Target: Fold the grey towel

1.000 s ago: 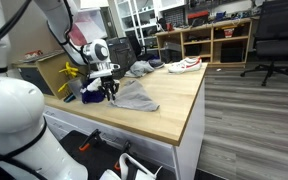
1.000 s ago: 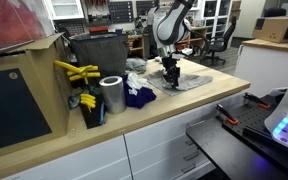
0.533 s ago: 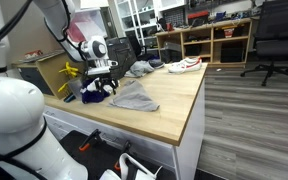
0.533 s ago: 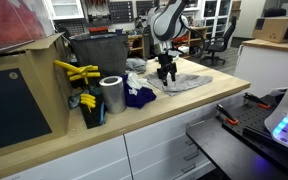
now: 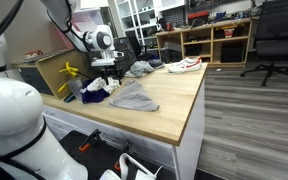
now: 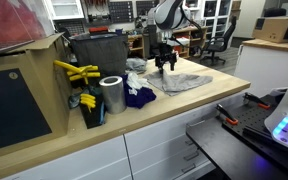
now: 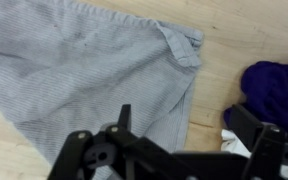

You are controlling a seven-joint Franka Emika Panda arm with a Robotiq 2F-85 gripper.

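Wrist view first. Looks straight down on the grey towel [image 7: 84,70], lying folded over the wooden countertop [image 7: 244,25], with a small flap [image 7: 179,45] doubled over at one corner. Anything held in the gripper [image 7: 169,145]?

Nothing. Spread wide and empty, hovering above the cloth without touching it. Same story in both exterior views: gripper [image 5: 106,73] [image 6: 164,62] up in the air, grey towel [image 5: 134,97] [image 6: 184,82] lying flat beneath and a little to the side.

Which step, then?

Looks like a pause between grasps. Already folded in half, to judge by the outline, only rumpled at that one corner. Probably picking an edge to take hold of.

And next?

Calls for coming down on a free corner, pinching the top layer only, lifting just enough to clear the surface, then carrying it across to the opposite edge and laying it down square.

Any hazards?

Purple cloth [image 7: 274,90] just beside the grey towel, so best to close well away from it and avoid catching both. Shiny cylinder [image 6: 111,95] further along the countertop, well apart, unlikely to matter.
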